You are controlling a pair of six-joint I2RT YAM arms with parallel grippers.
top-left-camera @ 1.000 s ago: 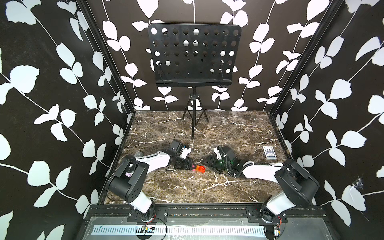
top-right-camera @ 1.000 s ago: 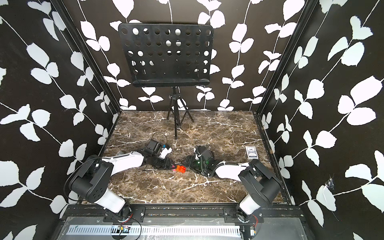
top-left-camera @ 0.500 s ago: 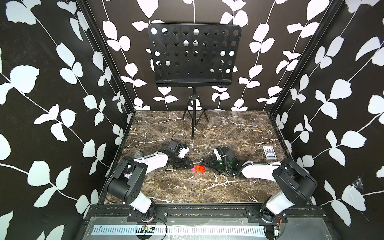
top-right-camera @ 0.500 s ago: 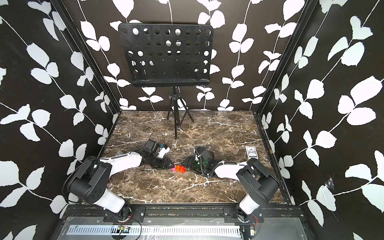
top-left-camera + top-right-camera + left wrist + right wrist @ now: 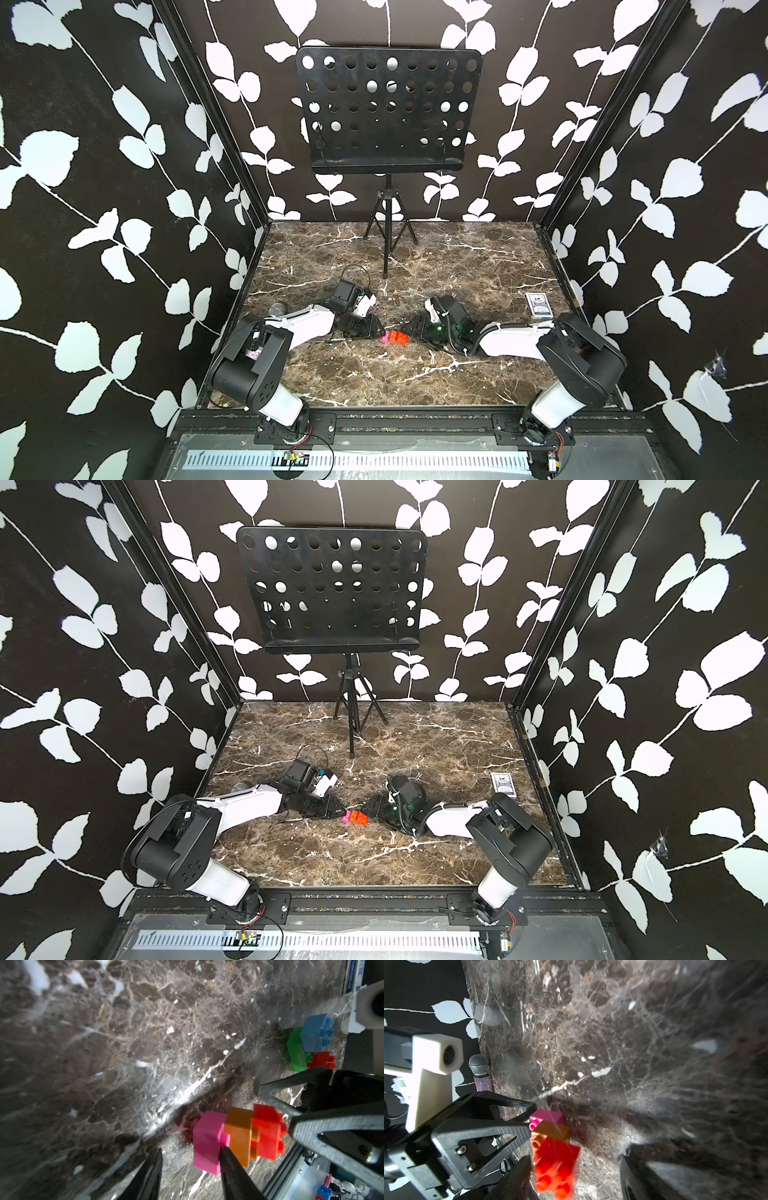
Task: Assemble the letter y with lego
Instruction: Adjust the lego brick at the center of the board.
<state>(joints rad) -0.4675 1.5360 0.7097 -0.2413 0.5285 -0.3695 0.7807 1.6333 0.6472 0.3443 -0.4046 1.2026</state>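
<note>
A short stick of bricks [image 5: 395,337] lies on the table [image 5: 374,374] between the arms. The left gripper [image 5: 190,1148] has its jaws slightly apart around the pink brick [image 5: 205,1142], one finger touching it. The right gripper [image 5: 575,1159] has open jaws, one finger against the red brick [image 5: 556,1163]. A green, blue and red clump [image 5: 307,1043] lies apart.

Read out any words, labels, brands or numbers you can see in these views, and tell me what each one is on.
Nothing can be quoted as it reads.
The card box: blue printed face in both top views, too small to read.
Its edge in the left wrist view: a line of blue lettering, too blurred to read.
The lego bricks: no lettering visible.
The music stand: no lettering visible.
</note>
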